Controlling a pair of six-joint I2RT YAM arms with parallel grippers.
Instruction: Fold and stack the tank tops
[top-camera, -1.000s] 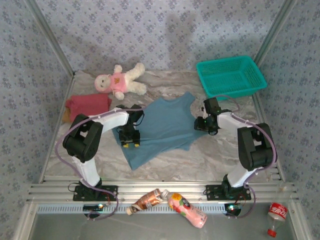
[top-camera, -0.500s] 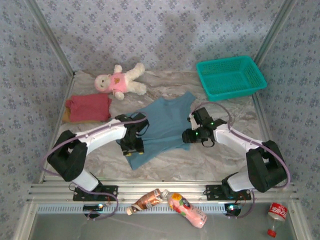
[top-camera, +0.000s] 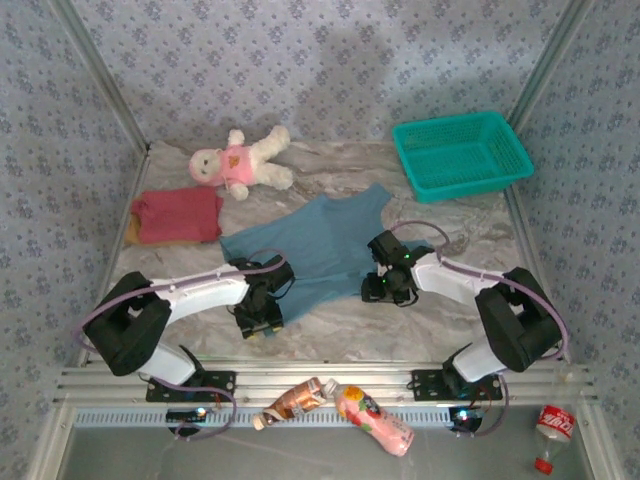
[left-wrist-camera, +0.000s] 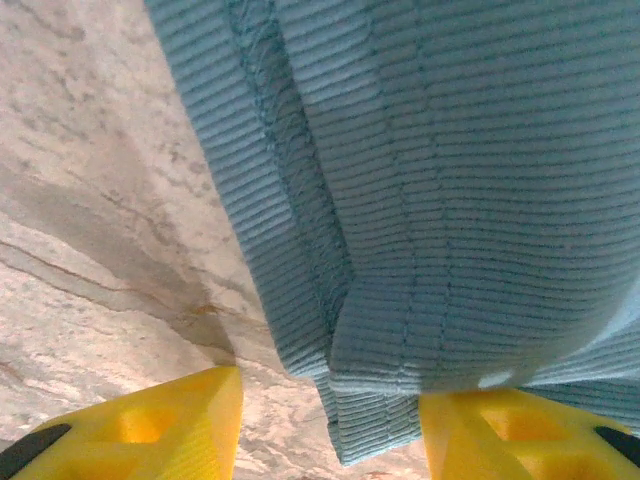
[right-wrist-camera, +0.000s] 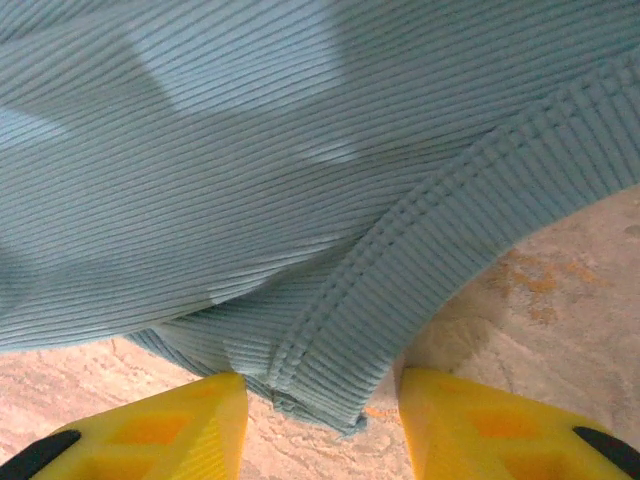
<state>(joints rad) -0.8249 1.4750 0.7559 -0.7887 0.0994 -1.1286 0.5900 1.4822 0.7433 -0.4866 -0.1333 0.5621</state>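
blue tank top (top-camera: 330, 250) | edge inside left jaws, right jaws | apparently unpinched

My left arm (top-camera: 190, 292) and right arm (top-camera: 460, 278) lie low, forearms angled inward from their bases. Left gripper (top-camera: 258, 320) and right gripper (top-camera: 385, 287) point down, jaws parted.

We see soft, even light in the top view, with a faint shadow on the back wall (top-camera: 345, 60). Just ahead of the left gripper (left-wrist-camera: 330, 425), the dusty blue tank top (left-wrist-camera: 450, 200) is sharp, shadowing the table (left-wrist-camera: 90, 200) beneath.
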